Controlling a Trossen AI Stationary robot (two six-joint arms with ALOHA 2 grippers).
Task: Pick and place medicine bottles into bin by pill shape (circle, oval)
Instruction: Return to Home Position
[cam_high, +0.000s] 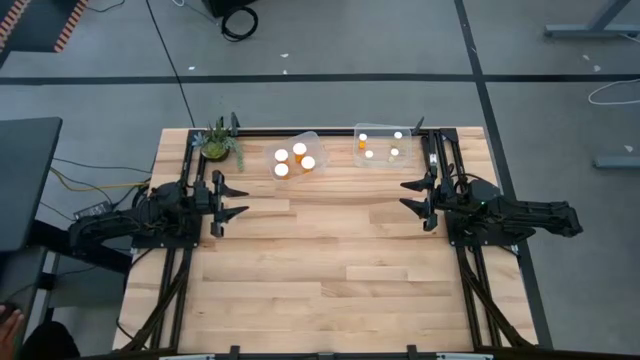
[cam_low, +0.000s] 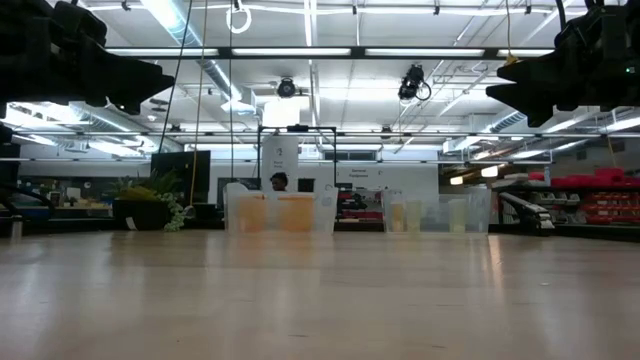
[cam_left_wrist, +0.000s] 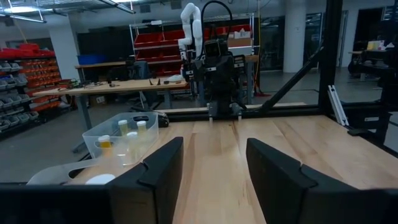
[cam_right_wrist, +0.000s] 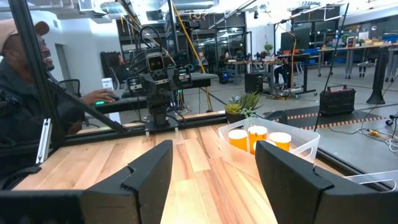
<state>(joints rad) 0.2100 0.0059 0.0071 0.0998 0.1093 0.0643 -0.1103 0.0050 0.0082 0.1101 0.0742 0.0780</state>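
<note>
The medicine bottles, orange with white caps, stand upright in two clear bins at the table's far edge. Several wider bottles (cam_high: 297, 158) fill the left bin (cam_high: 314, 140), and they appear as orange bottles (cam_right_wrist: 258, 138) in the right wrist view. Several smaller bottles (cam_high: 380, 145) stand in the right bin (cam_high: 360, 160), also seen as small bottles (cam_left_wrist: 130, 132) in the left wrist view. My left gripper (cam_high: 238, 199) (cam_left_wrist: 214, 155) hovers open at the table's left, level and pointing right. Opposite it, my right gripper (cam_high: 405, 197) (cam_right_wrist: 214, 158) hovers open at the table's right. Neither touches anything.
A potted plant (cam_high: 218, 143) stands at the far left corner beside the left bin. Black frame rails (cam_high: 330, 131) run along the table's edges. Bare wood (cam_high: 330, 260) spans the middle and near part of the table. A person (cam_right_wrist: 18, 93) sits beyond the table's left side.
</note>
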